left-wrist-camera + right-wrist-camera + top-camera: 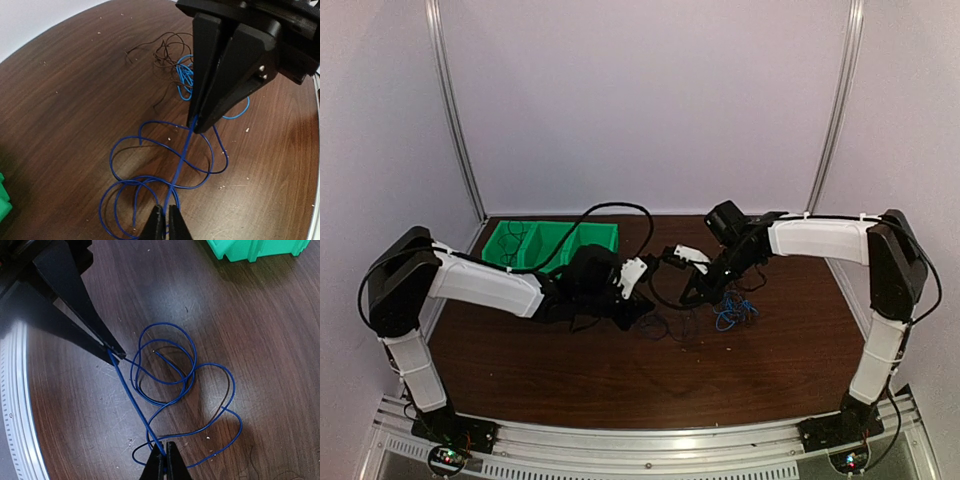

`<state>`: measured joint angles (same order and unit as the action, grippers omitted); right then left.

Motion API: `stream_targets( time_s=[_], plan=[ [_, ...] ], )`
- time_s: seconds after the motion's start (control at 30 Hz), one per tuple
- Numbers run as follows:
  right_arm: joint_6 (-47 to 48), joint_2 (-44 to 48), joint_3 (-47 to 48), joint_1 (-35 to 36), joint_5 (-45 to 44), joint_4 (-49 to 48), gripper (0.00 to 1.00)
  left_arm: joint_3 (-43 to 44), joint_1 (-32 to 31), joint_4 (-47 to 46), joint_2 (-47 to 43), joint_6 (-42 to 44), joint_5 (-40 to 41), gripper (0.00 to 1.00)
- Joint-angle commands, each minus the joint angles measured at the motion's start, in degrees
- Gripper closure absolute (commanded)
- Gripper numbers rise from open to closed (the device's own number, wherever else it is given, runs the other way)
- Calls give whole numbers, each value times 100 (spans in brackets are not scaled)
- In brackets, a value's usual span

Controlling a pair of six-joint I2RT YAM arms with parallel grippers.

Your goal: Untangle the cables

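2 grips: left claw [165, 212], right claw [163, 450] clamp thin blue cable [183, 154] taut; loops on woodgrain table [70, 105].

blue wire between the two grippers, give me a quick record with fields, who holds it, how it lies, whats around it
blue wire: one straight stretch taut between both grippers, the rest in loose loops on the table
left gripper: jaws shut on the blue wire
right gripper: jaws shut on the blue wire
other wires: black and blue tangle on the table beyond the loops
green bin: on the table, behind the left arm
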<state>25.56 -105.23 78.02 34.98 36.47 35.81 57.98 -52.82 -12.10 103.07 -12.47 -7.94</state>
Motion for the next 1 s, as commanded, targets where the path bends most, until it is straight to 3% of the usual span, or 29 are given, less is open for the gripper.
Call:
stream_targets(
  time_s=[0.0,0.13,0.33,0.43,0.6,0.7,0.97],
  plan=[
    [-99,-229,-256,-174,-141,-285,96,127,102,-249,176,184,-453,84],
    [-102,-599,-147,-185,16,-134,96,29,148,-333,127,-19,-710,61],
    [-151,-773,-172,-188,5,-220,95,-549,179,-807,-469,-410,-914,45],
    [-181,-806,-189,-209,-37,-228,93,-655,252,-816,-546,-667,-1057,42],
    [-206,-659,-246,-221,78,-250,83,-841,505,-1234,-379,-1556,-1771,29],
    [-235,-619,-295,-220,69,-324,82,-748,562,-1194,-134,-2102,-1900,26],
    [-256,-691,-323,-220,77,-394,82,-423,571,-639,221,-3321,-1944,26]
  ],
)
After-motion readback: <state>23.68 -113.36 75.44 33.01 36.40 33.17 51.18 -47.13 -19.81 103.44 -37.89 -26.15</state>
